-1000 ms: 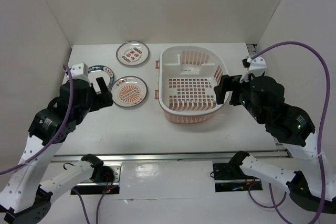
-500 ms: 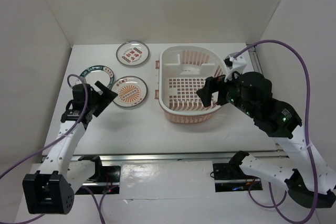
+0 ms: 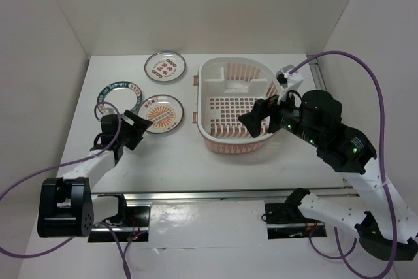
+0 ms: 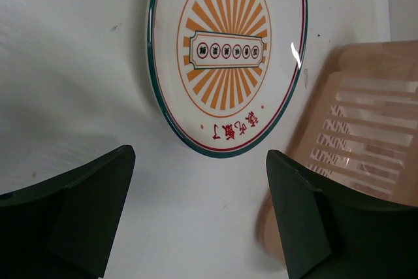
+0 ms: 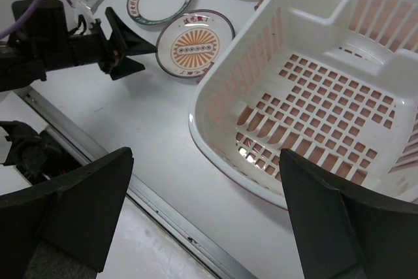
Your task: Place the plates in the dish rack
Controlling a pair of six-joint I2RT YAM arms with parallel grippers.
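Note:
Three plates lie flat left of the dish rack (image 3: 210, 78): the orange sunburst plate (image 3: 162, 114), the teal-banded plate (image 3: 124, 85) and the red-character plate (image 3: 164, 66). My left gripper (image 3: 140, 131) is open and empty, low over the table just near-left of the sunburst plate. In the left wrist view the sunburst plate (image 4: 227, 57) lies just ahead of the gripper (image 4: 199, 155), with the rack (image 4: 366, 122) to the right. My right gripper (image 3: 251, 117) is open and empty above the rack's near part. The right wrist view shows the empty rack (image 5: 235, 70), the gripper (image 5: 206, 155) and the sunburst plate (image 5: 194, 42).
White walls close in the table at the back and both sides. A metal rail (image 3: 215, 194) runs along the near edge and also shows in the right wrist view (image 5: 163, 220). The left gripper (image 5: 140, 57) shows in the right wrist view.
My left arm has dropped low to the table and its gripper has come near the sunburst plate's near-left edge. My right gripper has moved left over the rack.

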